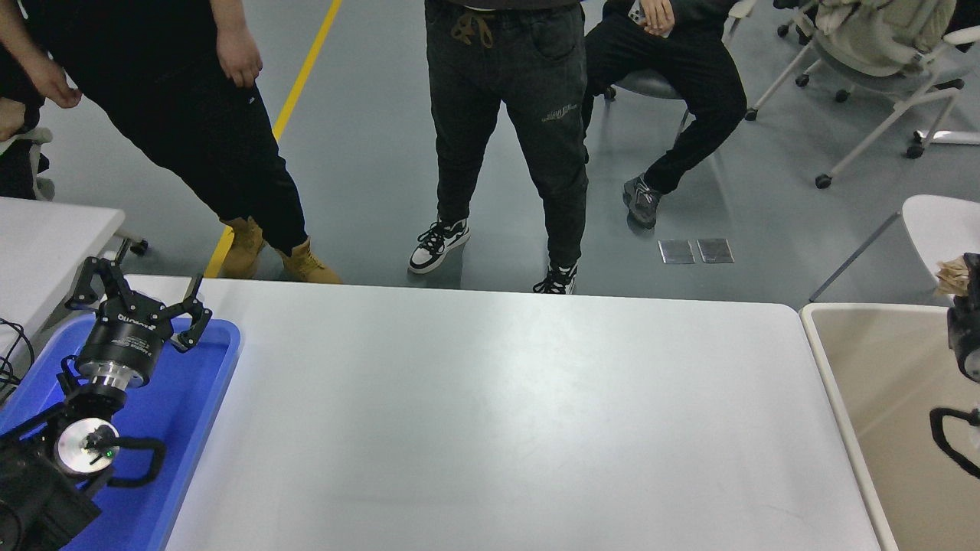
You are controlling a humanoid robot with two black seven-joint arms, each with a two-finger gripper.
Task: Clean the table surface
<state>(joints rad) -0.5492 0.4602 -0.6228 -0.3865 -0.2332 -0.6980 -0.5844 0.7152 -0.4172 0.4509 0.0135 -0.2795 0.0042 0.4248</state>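
Observation:
The table surface (498, 413) is a large glossy white top with rounded corners, and nothing lies on it. My left gripper (139, 295) is parked at the lower left over a blue tray, with its fingers spread open and empty. My right gripper (968, 279) shows only partly at the right edge, raised over a beige bin. A tan crumpled wad (952, 275) sits at its tip, off the table, held in the air. The rest of the right arm is cut off by the picture edge.
The blue tray (207, 398) lies on the table's left end. The beige bin (880, 367) stands against the table's right end. A smaller white table (46, 237) is at the far left. Two people stand and one sits beyond the far edge (498, 153), with chairs at the far right (880, 53).

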